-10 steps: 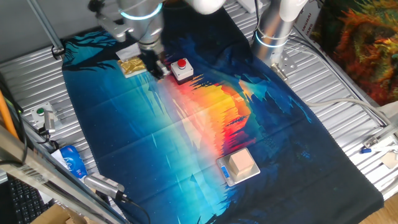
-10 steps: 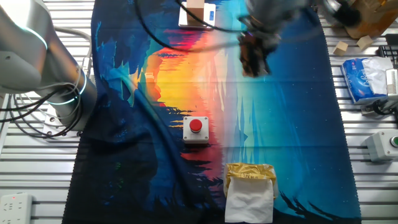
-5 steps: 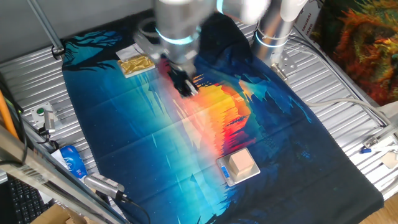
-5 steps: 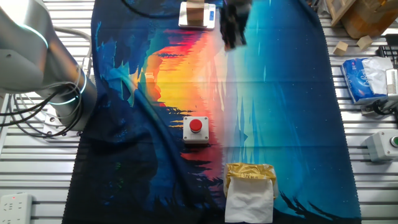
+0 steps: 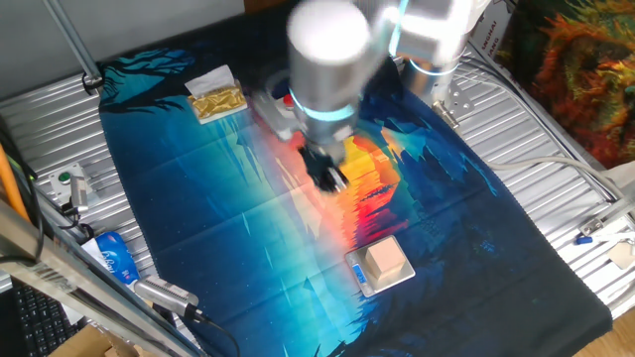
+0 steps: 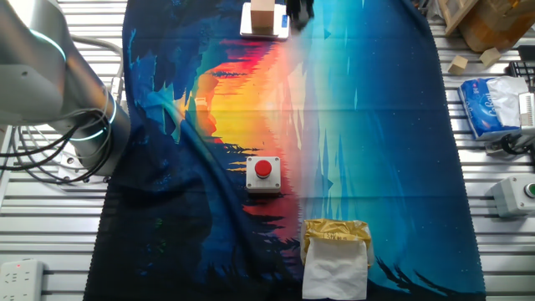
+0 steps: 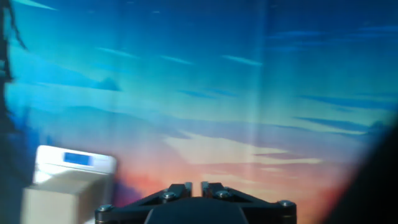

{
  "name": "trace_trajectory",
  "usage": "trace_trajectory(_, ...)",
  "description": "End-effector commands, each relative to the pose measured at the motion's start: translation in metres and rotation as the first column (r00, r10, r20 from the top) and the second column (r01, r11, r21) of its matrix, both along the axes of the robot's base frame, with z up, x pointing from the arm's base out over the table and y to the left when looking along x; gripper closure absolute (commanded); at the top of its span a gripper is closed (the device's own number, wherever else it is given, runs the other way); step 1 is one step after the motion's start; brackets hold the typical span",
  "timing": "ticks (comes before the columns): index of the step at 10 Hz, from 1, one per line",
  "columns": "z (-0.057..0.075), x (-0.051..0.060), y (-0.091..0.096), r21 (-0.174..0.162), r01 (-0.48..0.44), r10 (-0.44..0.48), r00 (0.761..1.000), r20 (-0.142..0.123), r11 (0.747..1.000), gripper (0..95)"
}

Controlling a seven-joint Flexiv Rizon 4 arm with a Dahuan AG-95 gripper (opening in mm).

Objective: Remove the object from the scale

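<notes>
My claw (image 5: 327,177) hangs above the colourful cloth (image 5: 248,228), fingers pressed together and holding nothing. The block (image 5: 388,260) sits on the scale (image 5: 359,275) near the cloth's edge on the desk (image 5: 536,159), apart from my claw.

Tool (image 5: 327,177) motion-blurred; object (image 7: 65,198) cut by hand view's bottom edge; jaw gap unclear.

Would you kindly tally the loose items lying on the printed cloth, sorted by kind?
Beige blocks: 1
Pocket scales: 1
White boxes with a red button: 1
Gold crinkled packets: 1
White tissues: 1
Total: 5
</notes>
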State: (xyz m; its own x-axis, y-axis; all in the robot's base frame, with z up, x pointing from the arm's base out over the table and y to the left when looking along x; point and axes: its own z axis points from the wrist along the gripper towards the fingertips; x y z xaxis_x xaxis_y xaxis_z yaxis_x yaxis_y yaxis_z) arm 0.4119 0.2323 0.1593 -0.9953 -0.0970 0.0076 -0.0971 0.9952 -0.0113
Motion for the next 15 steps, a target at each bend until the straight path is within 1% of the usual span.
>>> trace_trajectory(1,-0.024,-0.016,0.127,0.033,0.102,-0.102,0.995,-0.003,0.994,0.0)
trace_trajectory(4,-0.027,-0.015,0.128,0.065,0.123,-0.122,0.992,-0.017,0.99,0.0)
trace_trajectory(7,-0.037,-0.013,0.129,0.075,0.127,-0.125,0.992,-0.035,0.989,0.0)
trace_trajectory(8,-0.043,-0.015,0.128,0.074,0.14,-0.136,0.99,-0.047,0.987,0.0)
trace_trajectory(10,-0.055,-0.024,0.121,0.07,0.164,-0.161,0.986,-0.048,0.984,0.0)
trace_trajectory(12,-0.075,-0.033,0.115,0.075,0.157,-0.154,0.987,-0.049,0.985,0.0)
trace_trajectory(13,-0.082,-0.037,0.113,0.078,0.157,-0.153,0.987,-0.051,0.985,0.0)
trace_trajectory(14,-0.085,-0.038,0.112,0.08,0.154,-0.15,0.987,-0.051,0.985,0.0)
trace_trajectory(15,-0.093,-0.042,0.11,0.093,0.145,-0.14,0.989,-0.052,0.985,0.0)
